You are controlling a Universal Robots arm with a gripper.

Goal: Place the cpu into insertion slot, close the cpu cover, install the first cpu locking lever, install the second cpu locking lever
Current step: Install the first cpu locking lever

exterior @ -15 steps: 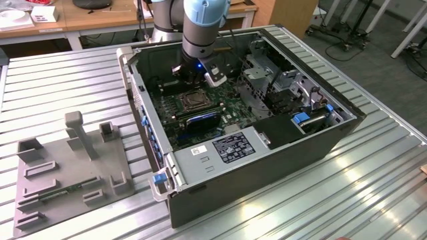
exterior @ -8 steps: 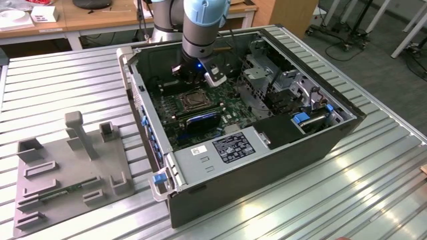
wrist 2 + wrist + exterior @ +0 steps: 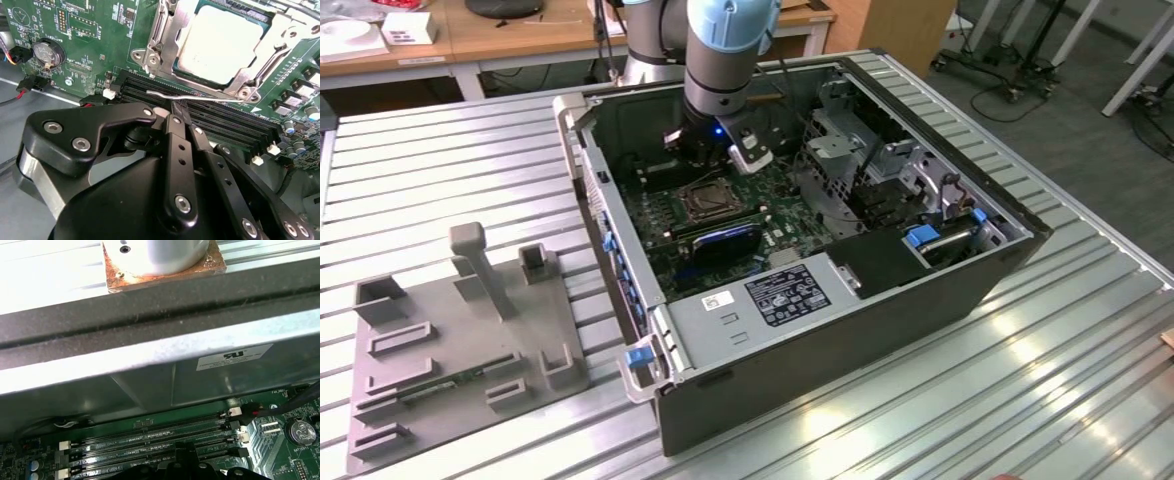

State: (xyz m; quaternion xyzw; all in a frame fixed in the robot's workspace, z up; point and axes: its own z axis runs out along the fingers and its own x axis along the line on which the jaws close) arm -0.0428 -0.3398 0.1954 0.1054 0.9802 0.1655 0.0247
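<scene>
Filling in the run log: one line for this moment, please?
cpu: seated in insertion slot | cpu cover: closed | gripper: shut, at locking lever

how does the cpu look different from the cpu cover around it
The cpu is a solid, pale, flat square; the cpu cover is a shiny metal frame with an open window. The cpu lies inside that window; the cover rims it. Both are square and lie flat in the socket.
</scene>
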